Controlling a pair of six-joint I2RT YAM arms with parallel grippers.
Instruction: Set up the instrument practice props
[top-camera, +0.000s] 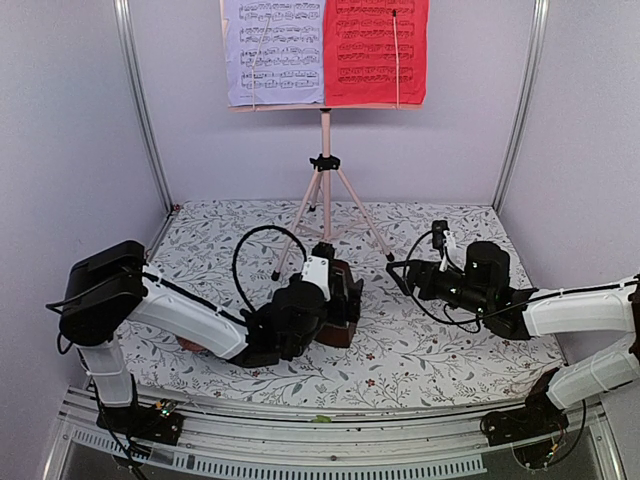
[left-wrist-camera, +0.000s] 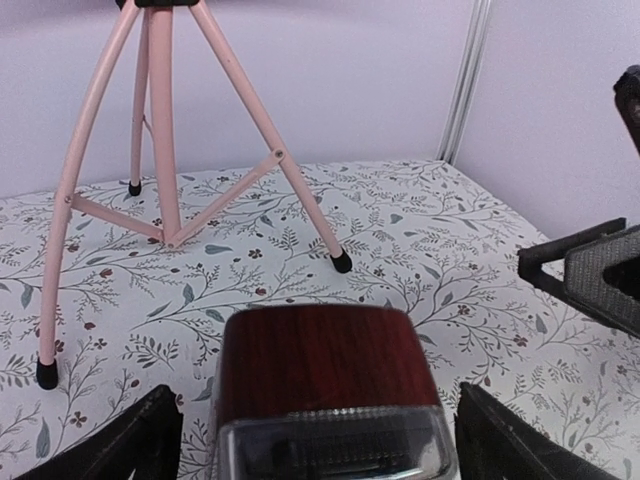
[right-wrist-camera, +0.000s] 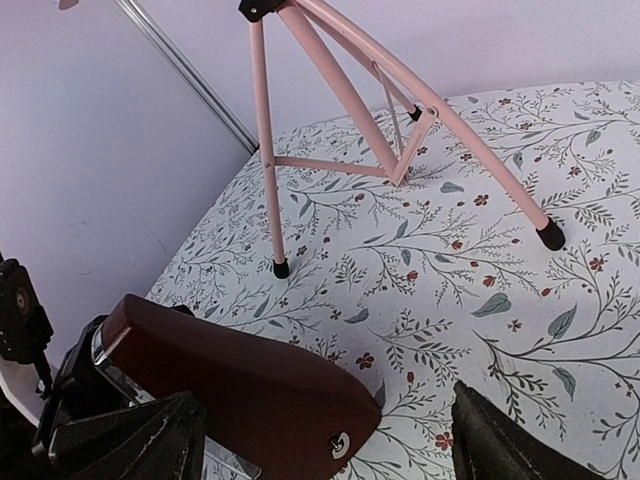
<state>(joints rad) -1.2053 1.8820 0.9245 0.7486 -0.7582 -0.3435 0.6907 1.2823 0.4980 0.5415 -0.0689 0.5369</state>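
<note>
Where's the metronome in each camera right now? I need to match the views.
Top external: metronome at centre, partly hidden by the left arm's wrist.
Left wrist: metronome at bottom centre.
Right wrist: metronome at bottom left.
Shared landmark: pink tripod stand behind it.

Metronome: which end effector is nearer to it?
Left. The left end effector straddles the metronome; the right end effector sits apart, off to its right.

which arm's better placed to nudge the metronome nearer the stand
Left, likely. The left claw is open with the metronome right between its fingers, pointing at the pink stand. The right claw, also open, sits off to the metronome's right with a gap between them.
</note>
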